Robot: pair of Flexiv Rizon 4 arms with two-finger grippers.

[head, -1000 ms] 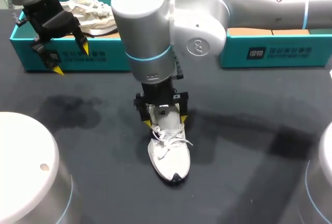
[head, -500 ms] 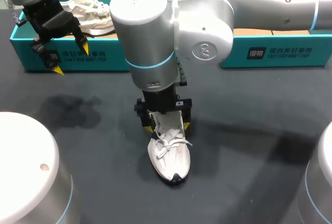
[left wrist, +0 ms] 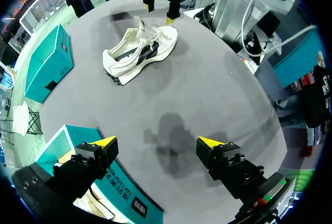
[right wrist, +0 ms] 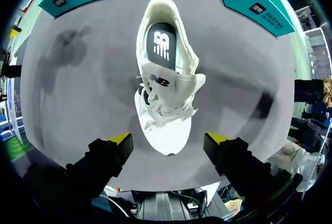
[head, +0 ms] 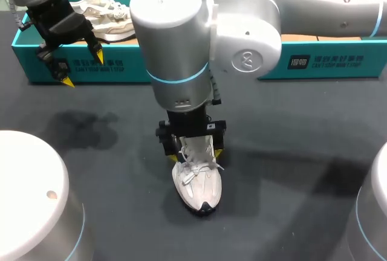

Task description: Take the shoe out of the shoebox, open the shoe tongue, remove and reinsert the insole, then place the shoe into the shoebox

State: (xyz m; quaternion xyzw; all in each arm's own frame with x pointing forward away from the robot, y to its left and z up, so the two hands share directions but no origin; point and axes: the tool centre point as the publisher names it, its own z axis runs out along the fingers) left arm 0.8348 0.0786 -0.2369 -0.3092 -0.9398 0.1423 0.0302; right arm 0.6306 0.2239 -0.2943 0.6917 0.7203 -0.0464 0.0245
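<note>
Sitting upright mid-table, shoe [head: 196, 183] points its toe at the head camera, insole showing inside. Right gripper [right wrist: 168, 138] hangs over it, fingers spread wide either side, gripping nothing. Risk: a skewed descent snags the laces or tips the shoe sideways. Left gripper [head: 83, 69] is open and empty by the left shoebox [head: 121, 70]. Table [head: 290, 152] gives room all round; second teal box [head: 326, 61] sits well apart.

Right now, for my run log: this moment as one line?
shoe: upright on table | insole: in shoe | right gripper: open, over shoe | left gripper: open, by box
</note>
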